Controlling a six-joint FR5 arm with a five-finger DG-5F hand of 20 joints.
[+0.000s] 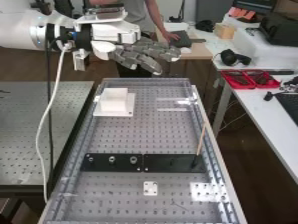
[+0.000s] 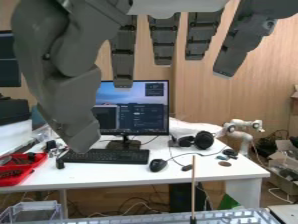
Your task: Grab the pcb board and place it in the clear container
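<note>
The clear container (image 1: pixel 174 103) sits toward the far end of the table (image 1: pixel 133 139), near its right edge in the high view. Which piece is the pcb board, I cannot tell. The hand (image 1: pixel 128 56) is above the table's far end, its fingers extended and relaxed, with nothing in its grasp; it is well apart from the container.

Across from the container, near the table's left edge, a white block (image 1: pixel 114 99) rests on a white base plate (image 1: pixel 126 111). Nearer the high camera, two black strips (image 1: pixel 100 163) (image 1: pixel 169 163) lie end to end across the table. One of them bears three small round fittings (image 1: pixel 112 159) in a row; on the other stands a thin wooden stick (image 1: pixel 201 137), near the strip's outer end. Nearer still, a small white plate with holes (image 1: pixel 151 188) lies by itself.

Farther out, a white side table (image 1: pixel 261 112) carries red trays (image 1: pixel 243 79) and headphones (image 1: pixel 231 57). The wrist view has a monitor (image 2: pixel 132 108) there too, with a keyboard (image 2: pixel 106 156) before it and a mouse (image 2: pixel 157 165) beside the keyboard. To the left in the high view is another perforated surface (image 1: pixel 33 135).
</note>
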